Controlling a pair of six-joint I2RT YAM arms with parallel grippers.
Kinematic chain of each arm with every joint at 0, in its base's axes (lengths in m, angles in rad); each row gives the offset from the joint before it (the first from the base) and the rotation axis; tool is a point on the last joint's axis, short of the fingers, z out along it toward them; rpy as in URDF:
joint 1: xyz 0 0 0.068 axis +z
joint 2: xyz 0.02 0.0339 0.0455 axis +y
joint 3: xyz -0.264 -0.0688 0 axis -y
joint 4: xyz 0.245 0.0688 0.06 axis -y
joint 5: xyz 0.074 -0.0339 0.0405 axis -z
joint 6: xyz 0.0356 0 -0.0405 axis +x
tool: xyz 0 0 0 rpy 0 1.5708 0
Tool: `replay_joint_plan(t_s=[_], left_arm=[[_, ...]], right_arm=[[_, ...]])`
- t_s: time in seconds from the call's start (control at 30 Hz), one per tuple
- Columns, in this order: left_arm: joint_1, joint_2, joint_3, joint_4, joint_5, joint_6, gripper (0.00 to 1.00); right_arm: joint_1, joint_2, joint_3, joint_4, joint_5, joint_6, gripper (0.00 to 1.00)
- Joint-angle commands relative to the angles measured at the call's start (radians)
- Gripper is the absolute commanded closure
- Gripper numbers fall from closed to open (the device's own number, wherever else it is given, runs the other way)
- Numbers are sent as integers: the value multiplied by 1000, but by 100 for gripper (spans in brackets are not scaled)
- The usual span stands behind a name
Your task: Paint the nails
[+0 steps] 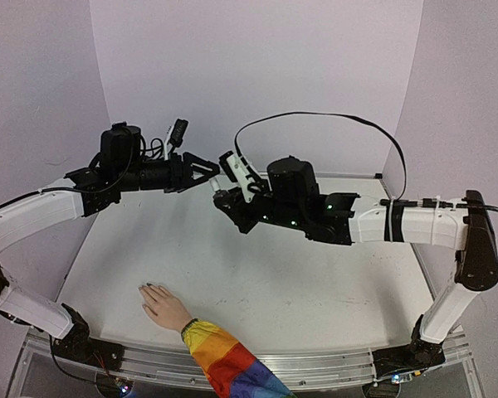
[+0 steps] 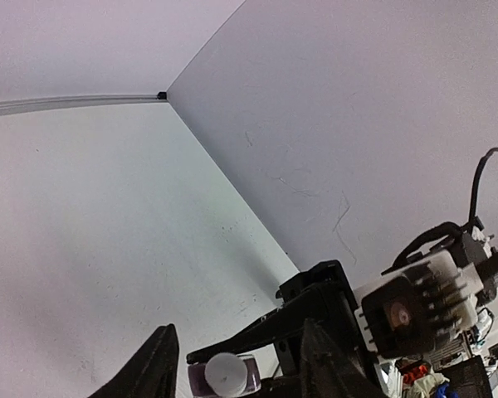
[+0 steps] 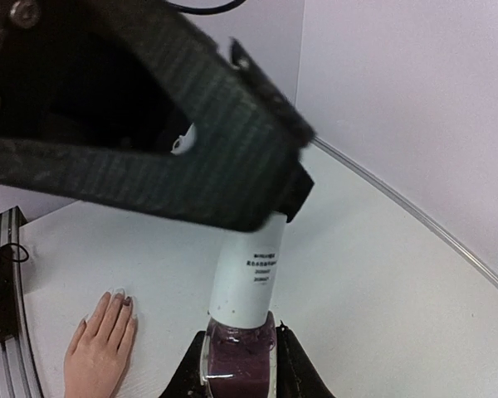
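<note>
low on the left of the surface (image 1: 299, 282), a pale hand (image 1: 166, 308) in a rainbow-striped sleeve (image 1: 228, 365) lies palm down with its fingers pointing away from the arm bases. the nails (image 1: 149, 288) sit at those fingertips, well apart from both arms. they are tiny, hard and fixed to a soft hand, so they are not things to grasp. i judge they want only a light, steady brush touch, and any press would smear or poke.

up and to the right, in the air, the left end effector (image 1: 209, 170) is open. in its wrist view the jaws stand either side of the white cap (image 3: 249, 274) without touching it.

the cap tops a small polish bottle (image 3: 236, 344) of dark purple glass. the bottle looks light, smooth and breakable, and liable to slip or twist. the glass body is the place to brace it. the cap's straight sides are the place to grip for unscrewing, and presumably for carrying the brush.

the right end effector (image 3: 237, 377) is clamped on the glass body and holds the bottle upright with the cap towards the left arm.

counted: one hand, one sleeve, one bottle, one cap, two end effectors. the nails are too small to count. in the right wrist view at least one looks darkened and the others pale.
</note>
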Motion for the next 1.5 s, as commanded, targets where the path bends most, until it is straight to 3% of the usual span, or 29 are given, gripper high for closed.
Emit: replay_joint_plan(t_s=[0.0,0.13,0.37,0.57,0.7,1.2,1.47], left_arm=[[1,14,69,9,-6,-12,57],[1,17,68,1,-11,-5,71],[-5,20,73,-27,-20,22,66],[-27,22,85,-47,-43,65,88],[-49,25,94,-61,-58,109,93],[-80,16,66,-53,-92,159,100],[-80,25,65,-47,-63,153,100]], right_arm=[[16,13,75,31,60,-39,100],[21,32,94,34,67,-42,100],[24,37,103,56,93,-40,100],[25,46,122,58,93,-38,100],[25,47,137,67,106,-21,100],[22,48,198,205,122,68,100],[0,27,159,329,-28,41,100]])
